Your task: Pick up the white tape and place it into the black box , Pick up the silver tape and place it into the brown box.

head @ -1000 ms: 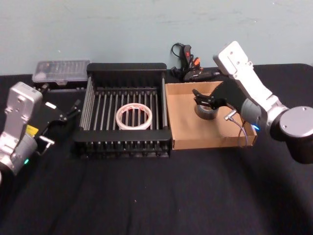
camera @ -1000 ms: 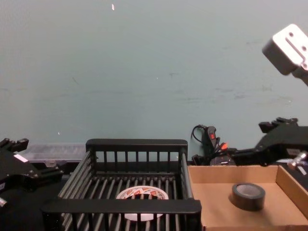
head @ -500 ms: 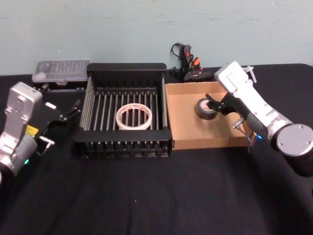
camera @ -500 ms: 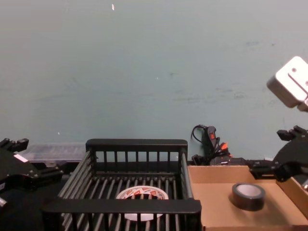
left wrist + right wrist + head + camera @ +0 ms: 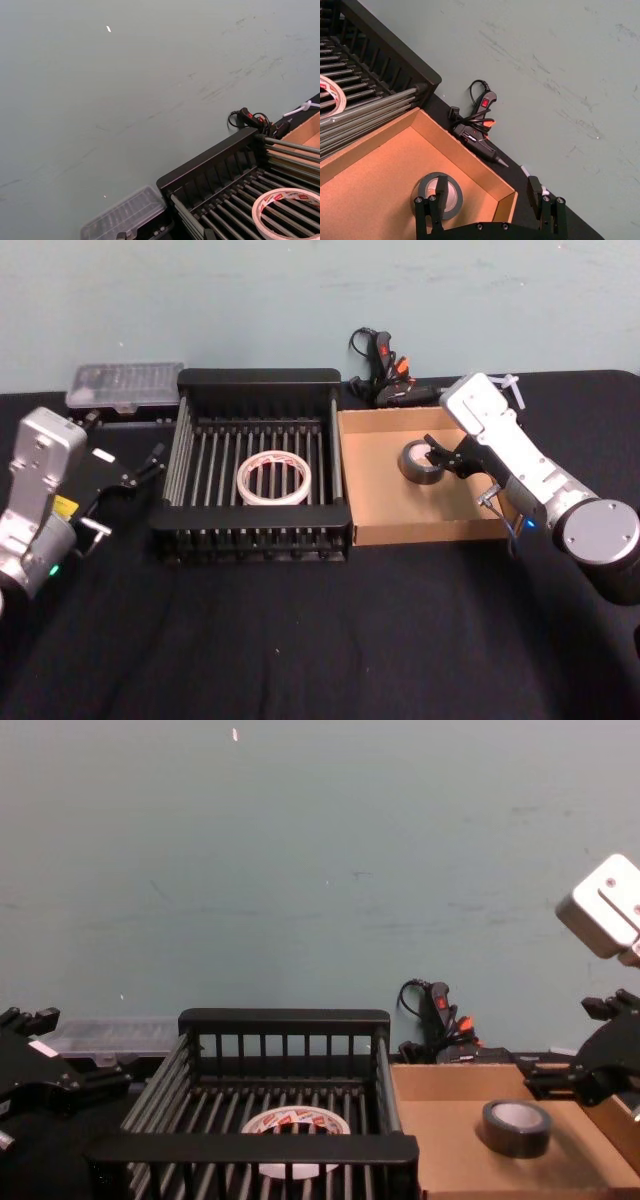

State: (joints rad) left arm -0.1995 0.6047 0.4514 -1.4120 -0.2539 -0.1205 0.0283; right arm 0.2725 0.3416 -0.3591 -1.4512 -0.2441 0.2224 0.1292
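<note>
The white tape (image 5: 273, 478) lies flat on the bars inside the black box (image 5: 260, 377); the left wrist view shows part of the white tape (image 5: 287, 193) too. The silver tape (image 5: 420, 461) rests on the floor of the brown box (image 5: 420, 533), toward its back. My right gripper (image 5: 447, 455) is open and empty, just right of the roll over the box's right side. In the right wrist view its fingers (image 5: 427, 215) stand wide apart, with the silver tape (image 5: 439, 195) beyond them. My left gripper (image 5: 150, 462) hangs open left of the black box.
A black glue gun (image 5: 385, 375) with a coiled cord lies behind the brown box by the wall. A clear plastic case (image 5: 125, 383) sits at the back left. Black cloth covers the table, with open room in front of both boxes.
My right gripper has drawn back to the right, off the silver tape, and the arm has lowered. The silver tape stays in the brown box. The left arm has not moved.
</note>
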